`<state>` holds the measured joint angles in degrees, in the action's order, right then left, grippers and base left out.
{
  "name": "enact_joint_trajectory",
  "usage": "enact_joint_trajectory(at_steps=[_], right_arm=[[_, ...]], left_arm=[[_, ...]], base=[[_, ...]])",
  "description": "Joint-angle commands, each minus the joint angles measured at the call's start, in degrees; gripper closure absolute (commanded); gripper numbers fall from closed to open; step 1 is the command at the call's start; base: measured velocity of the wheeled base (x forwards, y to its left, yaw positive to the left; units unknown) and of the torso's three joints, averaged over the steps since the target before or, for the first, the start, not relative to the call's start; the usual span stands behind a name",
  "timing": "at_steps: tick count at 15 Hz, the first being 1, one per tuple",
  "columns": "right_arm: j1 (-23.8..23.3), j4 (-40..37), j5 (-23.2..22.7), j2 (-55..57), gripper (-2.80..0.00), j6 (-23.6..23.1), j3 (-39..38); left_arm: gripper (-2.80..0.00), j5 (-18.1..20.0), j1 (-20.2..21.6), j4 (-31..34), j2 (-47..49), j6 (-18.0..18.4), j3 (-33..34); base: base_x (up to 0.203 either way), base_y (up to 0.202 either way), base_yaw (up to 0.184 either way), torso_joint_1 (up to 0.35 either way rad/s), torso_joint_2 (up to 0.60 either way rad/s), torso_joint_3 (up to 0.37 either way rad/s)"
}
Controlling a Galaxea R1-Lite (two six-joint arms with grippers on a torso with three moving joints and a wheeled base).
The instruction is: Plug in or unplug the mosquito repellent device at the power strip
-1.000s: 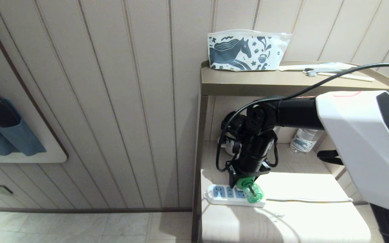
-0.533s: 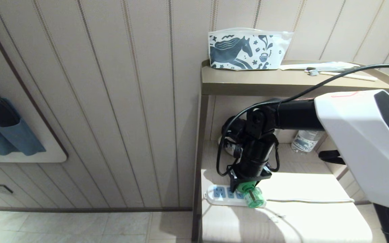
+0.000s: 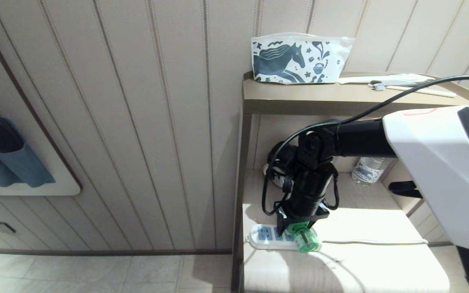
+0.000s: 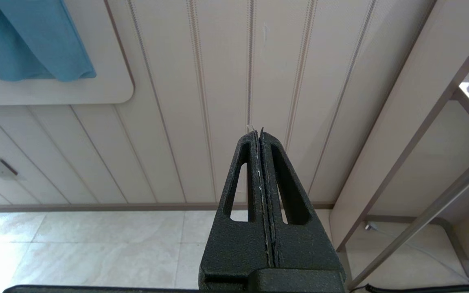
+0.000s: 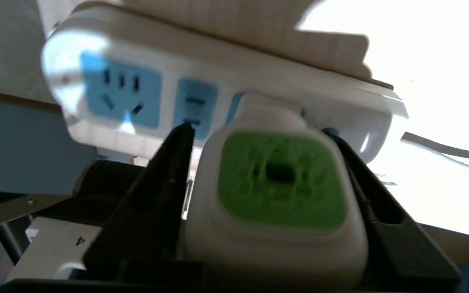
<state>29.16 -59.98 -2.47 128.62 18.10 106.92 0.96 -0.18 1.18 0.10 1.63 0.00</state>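
Observation:
The white power strip (image 3: 265,238) lies at the front left of the lower shelf, its light-blue sockets (image 5: 120,89) facing up. The mosquito repellent device (image 3: 305,240), with a green-and-white head (image 5: 279,183) and a green bottle, stands in the strip's socket nearest the cord. My right gripper (image 3: 297,228) points down over it, and it (image 5: 257,129) is open with its fingers either side of the head. A sliver of light shows between one finger (image 5: 165,171) and the head. My left gripper (image 4: 257,132) is parked, shut and empty, facing the wall.
A water bottle (image 3: 367,169) sits at the back of the lower shelf. The strip's white cord (image 3: 373,242) runs right. A horse-print pouch (image 3: 297,61) lies on the upper shelf, whose left post (image 3: 238,183) stands close to the strip.
My right gripper has come down with the device, which now sits lower against the strip. Its fingers have parted slightly from the head. The left arm has not moved.

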Motion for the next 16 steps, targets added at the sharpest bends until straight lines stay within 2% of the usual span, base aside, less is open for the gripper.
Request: enact_joint_trajectory(at_steps=[1,4,7,13,16], right_arm=[[0.11,-0.15,1.01,-2.14,-2.80,0.00,-0.11],[0.37,0.04,3.39,-2.68,-2.80,0.02,0.39],[0.39,-0.01,3.71,-4.51,-2.80,0.09,-0.55],[4.51,0.04,3.77,-16.21,-2.80,0.31,-8.75],[6.51,0.16,5.09,-24.67,-2.80,2.00,-13.53]], left_arm=[[0.00,0.00,0.01,0.01,0.08,-0.03,0.00],[0.00,0.00,0.01,0.04,0.08,0.03,0.00],[0.00,0.00,0.01,0.01,0.08,0.04,0.00],[0.00,0.00,0.01,-0.04,0.08,-0.05,0.00],[0.00,0.00,0.01,-0.04,0.08,-0.03,0.00]], base=[[0.000,0.000,0.000,0.000,0.00,0.000],[0.000,0.000,0.000,0.000,0.00,0.000],[0.000,0.000,0.000,0.000,0.00,0.000],[0.000,0.000,0.000,0.000,0.00,0.000],[0.000,0.000,0.000,0.000,0.00,0.000]])
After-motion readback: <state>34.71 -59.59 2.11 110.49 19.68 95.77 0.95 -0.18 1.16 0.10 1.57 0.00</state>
